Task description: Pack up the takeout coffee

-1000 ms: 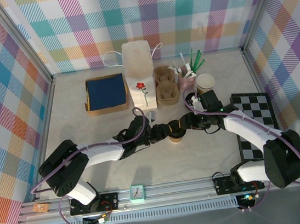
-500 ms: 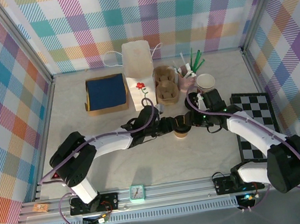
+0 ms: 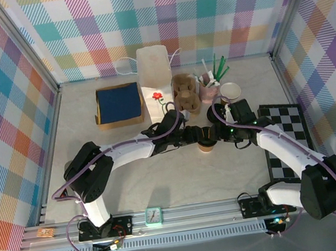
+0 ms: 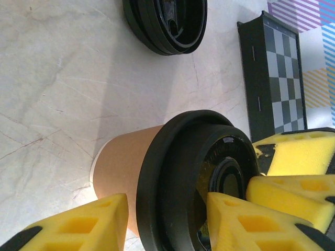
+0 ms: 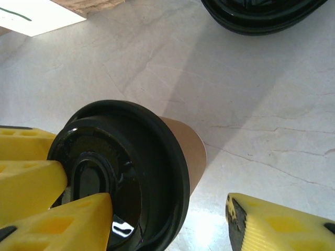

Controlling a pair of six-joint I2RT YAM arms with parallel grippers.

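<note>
Behind takeout coffee [image 4: 157, 178]: checkerboard [image 4: 272, 78] (left wrist); white paper bag (right wrist)

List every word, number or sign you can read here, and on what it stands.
None can be read.
Raised marks on the lid of the takeout coffee: too blurred.
Face of the small teal clock: too small.
On the white bag: a red flower drawing, no words.

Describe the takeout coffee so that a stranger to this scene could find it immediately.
Start at the tall white paper bag with a red flower at the back of the table. In front of it, slightly to the right, sits a small brown paper cup. Unlike the open cup beside the straws, it wears a black lid.
</note>
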